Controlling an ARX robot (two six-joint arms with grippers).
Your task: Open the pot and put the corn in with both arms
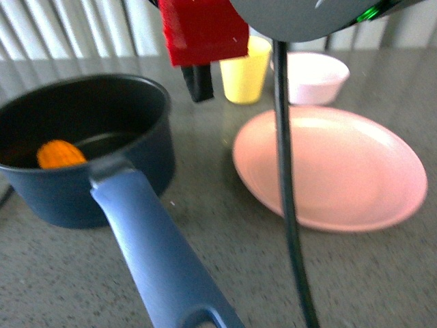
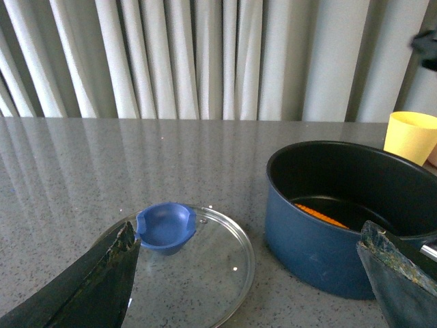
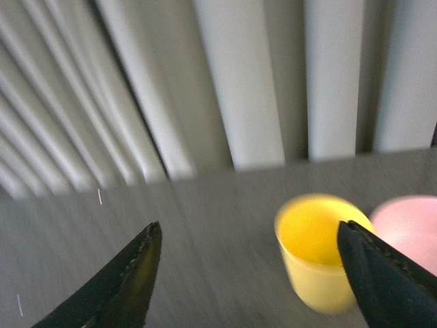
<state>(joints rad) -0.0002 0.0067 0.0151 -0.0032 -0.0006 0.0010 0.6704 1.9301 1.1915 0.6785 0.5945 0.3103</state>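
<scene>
The navy-blue pot (image 1: 102, 157) stands open at the left, its long handle (image 1: 157, 260) pointing toward me. The orange corn (image 1: 60, 154) lies inside on the black bottom; it also shows in the left wrist view (image 2: 321, 214), inside the pot (image 2: 328, 239). The glass lid (image 2: 205, 273) with its blue knob (image 2: 165, 224) lies flat on the table beside the pot. My left gripper (image 2: 249, 236) is open and empty, low over the table between lid and pot. My right gripper (image 3: 249, 232) is open and empty, raised behind the pot near the yellow cup; a black finger (image 1: 198, 82) of it shows in the front view.
A large pink plate (image 1: 328, 164) lies to the right of the pot. A yellow cup (image 1: 244, 72) and a small pink bowl (image 1: 314, 75) stand behind it. A black cable (image 1: 287, 191) hangs in front of the plate. Curtains close the back.
</scene>
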